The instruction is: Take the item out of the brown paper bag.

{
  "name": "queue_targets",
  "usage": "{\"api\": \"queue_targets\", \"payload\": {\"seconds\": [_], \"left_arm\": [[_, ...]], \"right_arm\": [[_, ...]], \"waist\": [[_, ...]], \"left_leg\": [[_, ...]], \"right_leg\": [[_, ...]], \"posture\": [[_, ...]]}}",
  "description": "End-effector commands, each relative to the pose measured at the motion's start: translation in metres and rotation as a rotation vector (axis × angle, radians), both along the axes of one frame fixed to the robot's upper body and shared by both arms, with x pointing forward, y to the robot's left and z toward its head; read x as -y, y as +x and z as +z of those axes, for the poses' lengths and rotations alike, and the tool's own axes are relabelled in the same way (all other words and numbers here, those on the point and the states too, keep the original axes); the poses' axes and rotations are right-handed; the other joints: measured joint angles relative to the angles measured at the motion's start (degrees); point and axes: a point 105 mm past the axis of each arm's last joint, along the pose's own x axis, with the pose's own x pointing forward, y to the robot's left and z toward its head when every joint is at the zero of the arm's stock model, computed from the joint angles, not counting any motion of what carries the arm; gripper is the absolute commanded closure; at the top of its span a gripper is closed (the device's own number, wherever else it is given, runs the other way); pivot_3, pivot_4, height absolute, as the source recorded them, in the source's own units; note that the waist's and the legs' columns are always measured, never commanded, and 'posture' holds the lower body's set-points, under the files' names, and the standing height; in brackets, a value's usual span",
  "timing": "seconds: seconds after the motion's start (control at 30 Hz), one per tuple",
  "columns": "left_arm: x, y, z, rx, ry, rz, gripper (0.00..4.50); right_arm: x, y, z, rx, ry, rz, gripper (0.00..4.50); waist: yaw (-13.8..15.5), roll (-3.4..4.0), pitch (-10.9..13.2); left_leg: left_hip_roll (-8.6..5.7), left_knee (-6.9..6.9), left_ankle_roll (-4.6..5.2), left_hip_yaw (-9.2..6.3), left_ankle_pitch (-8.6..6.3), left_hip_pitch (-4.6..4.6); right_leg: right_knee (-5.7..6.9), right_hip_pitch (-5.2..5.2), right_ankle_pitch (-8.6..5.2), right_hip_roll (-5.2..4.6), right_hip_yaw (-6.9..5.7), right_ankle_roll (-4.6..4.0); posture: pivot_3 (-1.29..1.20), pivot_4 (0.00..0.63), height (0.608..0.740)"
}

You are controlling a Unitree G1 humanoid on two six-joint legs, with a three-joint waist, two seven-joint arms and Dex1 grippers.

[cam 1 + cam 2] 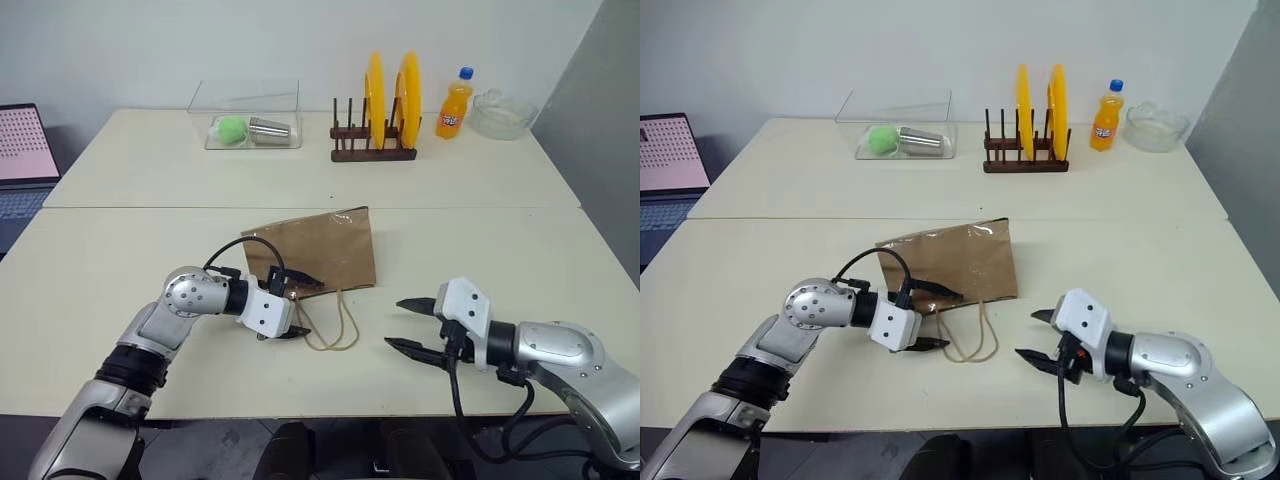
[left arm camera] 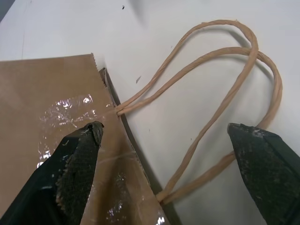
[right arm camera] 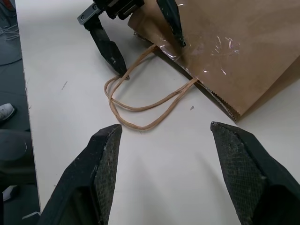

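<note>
bag flat mid-table | handles before it | rack, box behind

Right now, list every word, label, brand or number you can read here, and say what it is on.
None can be read.
orange soda bottle: the label shows a dark patch, too small to read.
laptop: the screen shows a pink dotted pattern, with no legible text.
brown paper bag: plain, no print visible.

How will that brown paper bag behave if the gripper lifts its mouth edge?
The brown paper bag lies flat and creased, so it will probably flex and fold, not lift stiffly. Its cord handles look limp and should just trail. The glossy patch near the mouth may be slippery under the left gripper.
</note>
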Motion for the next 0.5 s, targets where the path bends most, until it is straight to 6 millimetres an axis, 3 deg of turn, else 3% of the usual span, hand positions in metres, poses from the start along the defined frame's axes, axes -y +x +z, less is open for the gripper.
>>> {"api": "queue_targets", "payload": {"seconds": [0.03,0.33,0.47,0.5], "left_arm": [[0.010,-0.002,-0.006,-0.004,0.009,-0.039,0.40],[0.023,-0.004,-0.009,-0.021,-0.006,-0.065,3.18],[0.028,0.002,0.008,-0.051,-0.109,-0.006,4.47],[0.028,0.006,0.016,-0.062,-0.146,0.027,4.49]], "right_arm": [[0.000,0.001,0.010,0.046,0.007,-0.001,1.31],[0.001,0.002,0.010,0.060,-0.003,-0.001,1.31],[0.000,0.002,0.004,0.143,-0.107,0.049,1.31],[-0.002,0.001,0.002,0.165,-0.129,0.078,1.31]], "waist": [[0.0,0.00,0.0],[0.0,-0.02,0.0],[0.0,-0.02,0.0],[0.0,-0.02,0.0]], "left_leg": [[0.00,0.01,0.00,0.00,0.00,0.00],[-0.01,0.05,0.00,-0.01,0.00,-0.01],[0.00,0.05,0.00,-0.02,0.00,-0.01],[0.00,0.07,0.00,-0.01,0.00,-0.02]], "right_leg": [[0.00,0.01,0.00,0.00,0.00,0.00],[0.00,0.02,0.01,0.01,0.00,0.02],[0.01,0.02,0.01,0.02,0.00,0.02],[0.01,0.01,0.00,0.02,0.00,0.03]], "posture": [[0.00,0.150,0.740],[0.00,0.150,0.740],[0.00,0.150,0.740],[0.00,0.150,0.740]]}}
